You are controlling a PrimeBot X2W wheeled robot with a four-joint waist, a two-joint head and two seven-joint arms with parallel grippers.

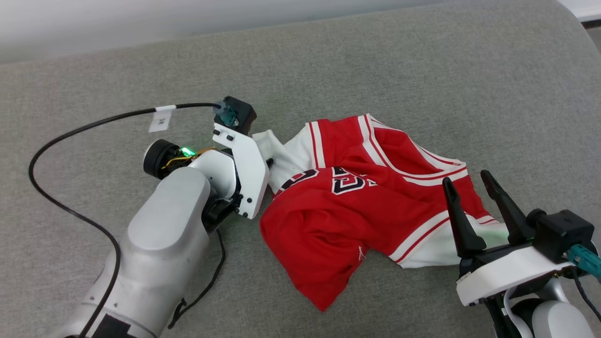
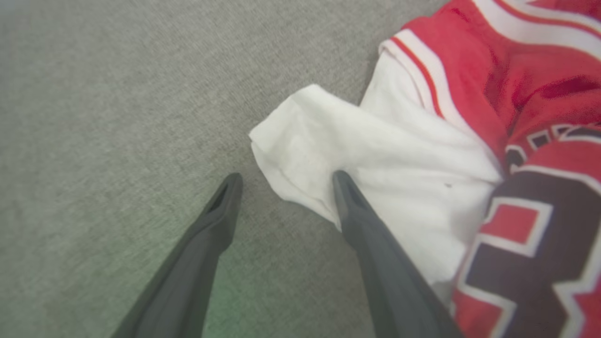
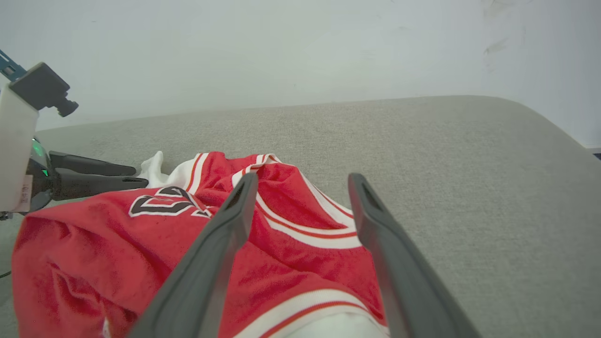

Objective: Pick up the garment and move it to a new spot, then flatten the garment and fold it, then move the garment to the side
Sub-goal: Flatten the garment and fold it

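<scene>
The garment (image 1: 357, 206) lies crumpled on the grey padded surface (image 1: 422, 70), its long axis running from my left tool (image 2: 286, 180) to my right tool (image 1: 467, 178). Both tools are spread and empty. The left is nearer, with one finger at the white sleeve (image 2: 375, 155).

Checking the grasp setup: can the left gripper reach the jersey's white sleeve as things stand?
Likely yes: the left gripper is open, with one finger over the edge of the white sleeve; nothing lies between them.
</scene>
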